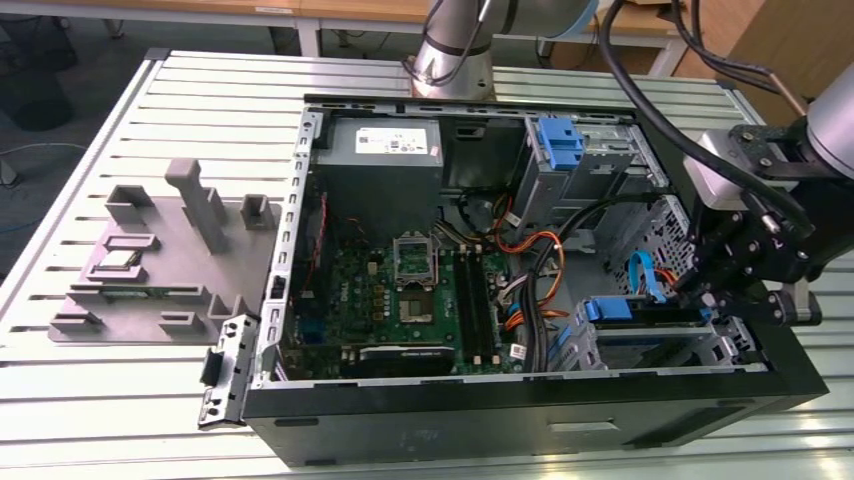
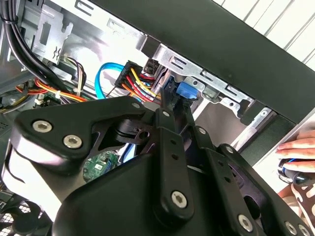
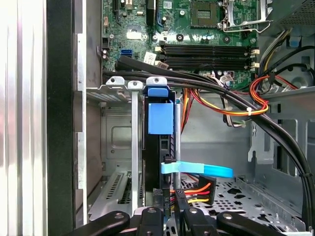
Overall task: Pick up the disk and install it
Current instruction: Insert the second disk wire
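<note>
Two black fingertips of the gripper (image 3: 171,195), drawn close together and pinching the near end of the disk (image 3: 160,118), a flat silver metal drive in a blue plastic carrier frame. Seen edge-on in both wrist views, upright, with the blue tab (image 2: 183,91) at the far end. Sits inside the slot of the grey sheet-metal drive cage (image 3: 115,88), between its rails.

In the exterior view, gripper (image 1: 701,300) at the disk (image 1: 641,312), low in the corner of the open black computer case (image 1: 534,420) toward the exterior view's right. Just beside the fingers, a flat light-blue data cable (image 3: 202,169) and a bundle of red, yellow and orange wires (image 3: 197,189) ending in a black plug.

Further in, the green motherboard (image 1: 400,290). Near the top of the case, a bare blue plastic bracket (image 1: 561,145). Beyond the case wall in the second wrist view, a person's hand (image 2: 298,145). On the slatted metal table (image 1: 80,400), at the exterior view's left, a grey moulded parts fixture (image 1: 160,260).
</note>
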Tool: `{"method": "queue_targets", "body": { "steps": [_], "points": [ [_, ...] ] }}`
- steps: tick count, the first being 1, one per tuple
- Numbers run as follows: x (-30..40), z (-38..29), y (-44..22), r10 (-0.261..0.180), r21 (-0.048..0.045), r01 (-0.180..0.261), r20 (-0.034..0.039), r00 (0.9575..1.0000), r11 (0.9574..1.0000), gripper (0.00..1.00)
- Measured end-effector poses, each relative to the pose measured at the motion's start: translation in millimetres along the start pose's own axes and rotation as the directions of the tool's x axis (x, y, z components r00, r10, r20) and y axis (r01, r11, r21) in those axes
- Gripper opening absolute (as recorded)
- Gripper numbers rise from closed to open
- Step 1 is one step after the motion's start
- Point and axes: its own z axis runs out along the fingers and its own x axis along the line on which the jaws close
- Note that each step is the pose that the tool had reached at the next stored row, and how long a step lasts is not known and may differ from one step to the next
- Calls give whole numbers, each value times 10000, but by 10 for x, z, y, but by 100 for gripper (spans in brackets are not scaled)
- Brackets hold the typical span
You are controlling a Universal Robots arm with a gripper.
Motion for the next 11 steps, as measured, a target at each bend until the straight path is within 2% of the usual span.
{"method": "queue_targets", "body": {
  "steps": [11],
  "points": [
    [0, 5, 0, -3, 0, 3, 0, 10000, 10000, 24]
  ]
}}
